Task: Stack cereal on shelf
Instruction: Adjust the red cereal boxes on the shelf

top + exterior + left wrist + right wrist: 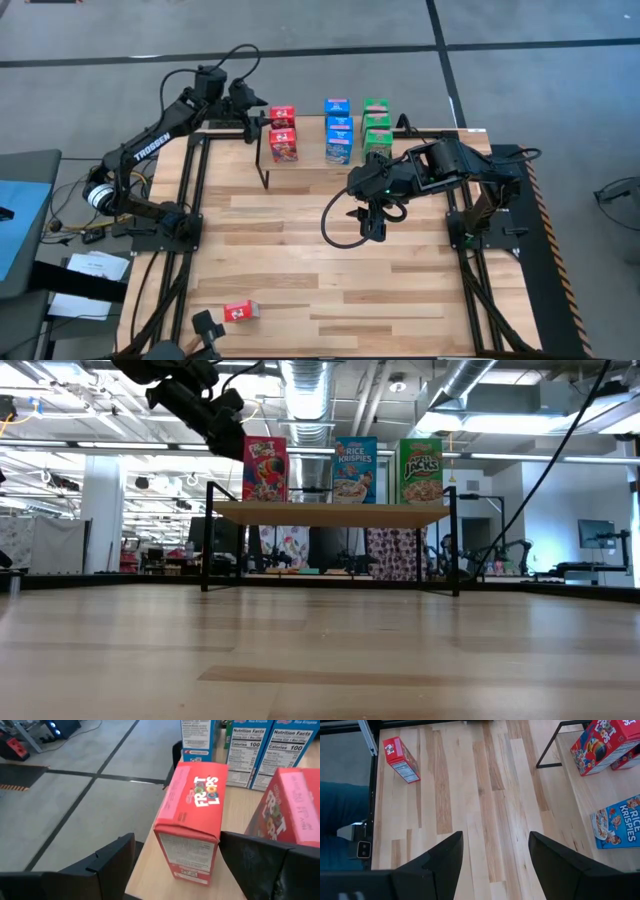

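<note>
Eight boxes up on the shelf (pixel 300 170): reds upper-centre of the high view, blues and greens beside them. One red box (pixel 240 311) left, lying lower left on the table. My left gripper (pixel 258 118) sits at the rear red box (pixel 192 822), upper left of the shelf, fingers wide, one each side, not clamping. My right gripper (pixel 372 228) hangs mid-frame, open, empty. Next, I reckon: fetch the stray box, a long reach down-left.
</note>
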`<state>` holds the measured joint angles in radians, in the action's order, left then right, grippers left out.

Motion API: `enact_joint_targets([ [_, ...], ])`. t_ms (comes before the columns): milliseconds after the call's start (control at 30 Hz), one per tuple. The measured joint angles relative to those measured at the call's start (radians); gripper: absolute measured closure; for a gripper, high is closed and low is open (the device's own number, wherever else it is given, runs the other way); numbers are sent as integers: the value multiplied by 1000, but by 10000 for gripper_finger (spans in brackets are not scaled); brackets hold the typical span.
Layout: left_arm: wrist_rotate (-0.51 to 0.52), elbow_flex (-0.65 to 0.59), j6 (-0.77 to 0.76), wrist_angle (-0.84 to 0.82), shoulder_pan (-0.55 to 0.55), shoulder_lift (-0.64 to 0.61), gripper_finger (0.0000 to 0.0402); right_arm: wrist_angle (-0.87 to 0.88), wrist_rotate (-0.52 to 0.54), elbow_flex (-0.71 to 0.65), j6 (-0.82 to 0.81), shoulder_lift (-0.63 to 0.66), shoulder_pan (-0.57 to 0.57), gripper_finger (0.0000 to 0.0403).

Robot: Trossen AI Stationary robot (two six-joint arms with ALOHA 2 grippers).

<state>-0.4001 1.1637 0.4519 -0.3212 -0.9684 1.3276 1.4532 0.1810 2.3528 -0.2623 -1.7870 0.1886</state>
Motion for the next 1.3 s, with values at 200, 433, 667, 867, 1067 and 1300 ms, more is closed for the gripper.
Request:
enact_joint_targets([
  [200,-16,0,-11,-3,-2,0,123,0,0,0,0,0,0,152],
  [433,-20,0,-44,-3,-2,-1,123,0,0,0,0,0,0,152],
  [667,-18,0,-55,-4,-2,-49,123,0,0,0,0,0,0,152],
  [867,-24,0,-62,-3,31,-108,123,0,0,0,0,0,0,152],
  [1067,-16,0,-69,-3,100,-168,123,0,0,0,0,0,0,152],
  [1300,52,0,-78,-95,256,-216,123,0,0,0,0,0,0,152],
])
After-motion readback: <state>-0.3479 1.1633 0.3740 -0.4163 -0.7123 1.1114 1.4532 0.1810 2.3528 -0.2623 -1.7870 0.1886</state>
